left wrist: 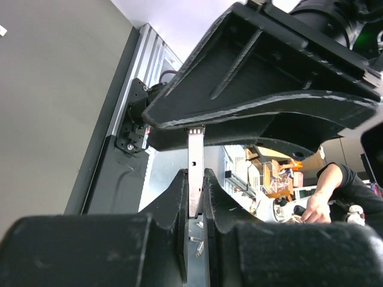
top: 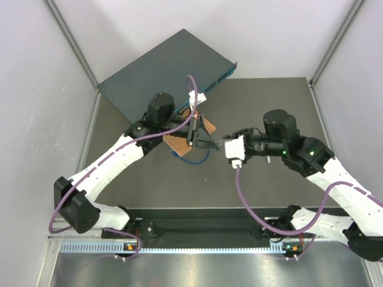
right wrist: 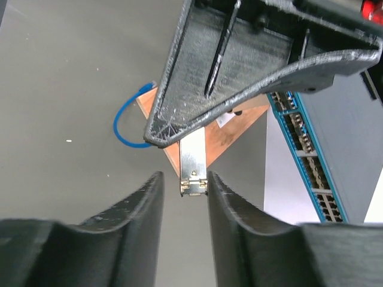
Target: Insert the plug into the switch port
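The dark teal switch point(top: 161, 69) lies at the back left; its row of ports shows in the right wrist view point(right wrist: 306, 156). My left gripper point(top: 195, 134) is above the table's middle and is shut on the silver metal plug point(left wrist: 195, 173). The plug points toward my right gripper point(top: 225, 144). In the right wrist view the plug's free end point(right wrist: 193, 170) sits between the fingers of the open right gripper point(right wrist: 184, 179). The plug is close to the right finger and there is a gap to the left one.
A thin orange-brown wooden board point(top: 178, 143) lies under the left gripper, with a blue cable loop point(top: 195, 159) beside it; both show in the right wrist view, board point(right wrist: 224, 134) and loop point(right wrist: 122, 128). Grey walls enclose the table.
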